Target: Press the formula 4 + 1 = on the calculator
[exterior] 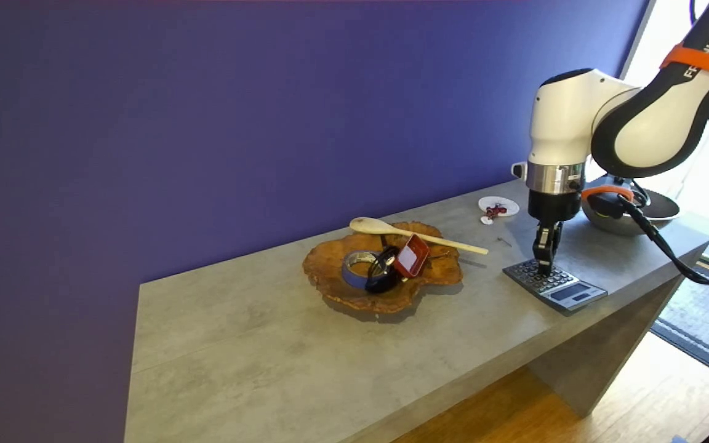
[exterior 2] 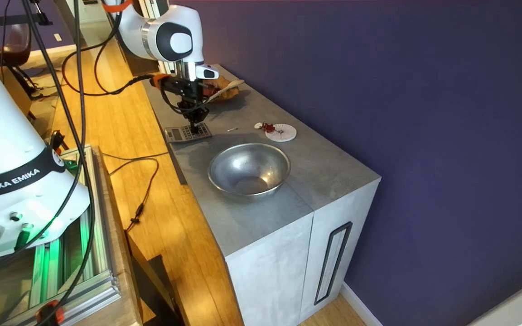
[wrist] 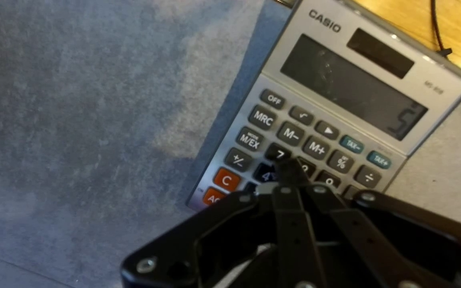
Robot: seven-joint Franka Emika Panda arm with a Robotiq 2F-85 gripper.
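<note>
The calculator lies flat near the table's front edge. It also shows in an exterior view and large in the wrist view. Its display shows a digit at the right that looks like 5. My gripper points straight down with its tips at the keypad, as also seen in an exterior view. In the wrist view the gripper is shut with nothing between its fingers. Its tips are beside the 4, 7 and 8 keys. It hides the lower keys; whether it touches one I cannot tell.
A metal bowl stands near the calculator. A white dish with small red items lies towards the wall. A wooden platter holds tape, a red box and a wooden spoon.
</note>
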